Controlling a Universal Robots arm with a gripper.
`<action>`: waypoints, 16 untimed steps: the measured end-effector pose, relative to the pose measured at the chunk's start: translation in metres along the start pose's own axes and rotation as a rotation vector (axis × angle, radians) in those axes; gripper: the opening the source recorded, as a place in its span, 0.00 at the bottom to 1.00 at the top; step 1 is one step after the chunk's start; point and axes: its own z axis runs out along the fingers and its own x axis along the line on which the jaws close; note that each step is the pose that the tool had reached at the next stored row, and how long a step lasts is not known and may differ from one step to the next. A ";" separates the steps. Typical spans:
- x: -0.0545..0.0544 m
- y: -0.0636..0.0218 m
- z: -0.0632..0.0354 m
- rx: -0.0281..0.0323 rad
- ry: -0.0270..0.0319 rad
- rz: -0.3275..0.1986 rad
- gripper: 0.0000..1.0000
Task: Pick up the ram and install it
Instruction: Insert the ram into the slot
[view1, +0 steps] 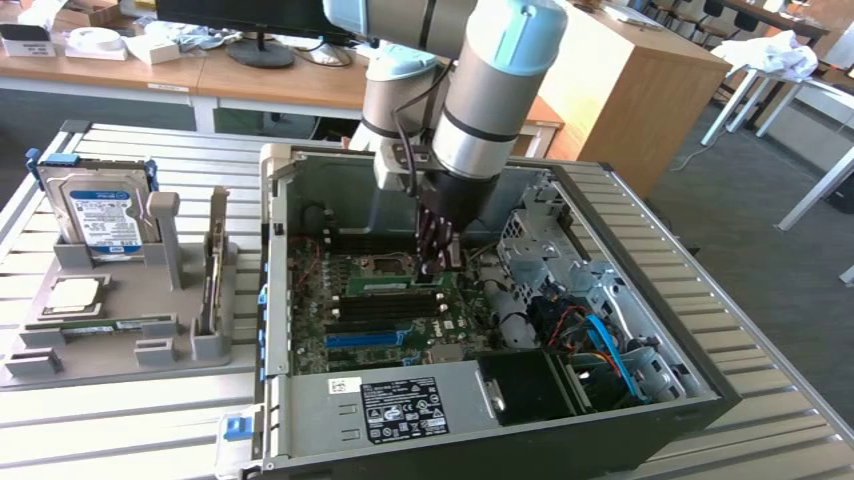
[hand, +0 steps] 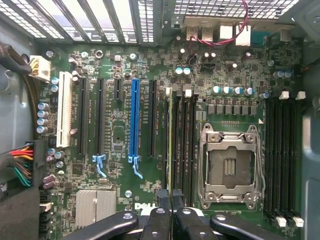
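Observation:
The ram (view1: 394, 287) is a long green stick held on edge just above the motherboard slots beside the empty CPU socket (hand: 230, 167). In the wrist view the ram (hand: 170, 135) appears as a thin edge running the full length of the slot below it. My gripper (view1: 438, 270) reaches down into the open computer case at one end of the stick. Its black fingers are shut, and the gripper (hand: 171, 196) sits right over that end of the ram. The fingers pinch the stick.
Empty black memory slots (hand: 189, 145) lie beside the ram, and a blue expansion slot (hand: 133, 120) is further off. Drive cages and cables (view1: 587, 330) crowd the case at the exterior view's right. A grey holder (view1: 120, 350) outside the case carries a hard drive (view1: 91, 215) and a CPU chip (view1: 74, 293).

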 end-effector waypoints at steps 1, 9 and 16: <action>0.000 0.0000 0.0005 0.0001 -0.0002 0.000 0.11; 0.000 -0.0002 0.0055 0.0001 -0.0001 0.000 0.11; 0.000 -0.0004 0.0100 0.0000 0.0000 0.000 0.11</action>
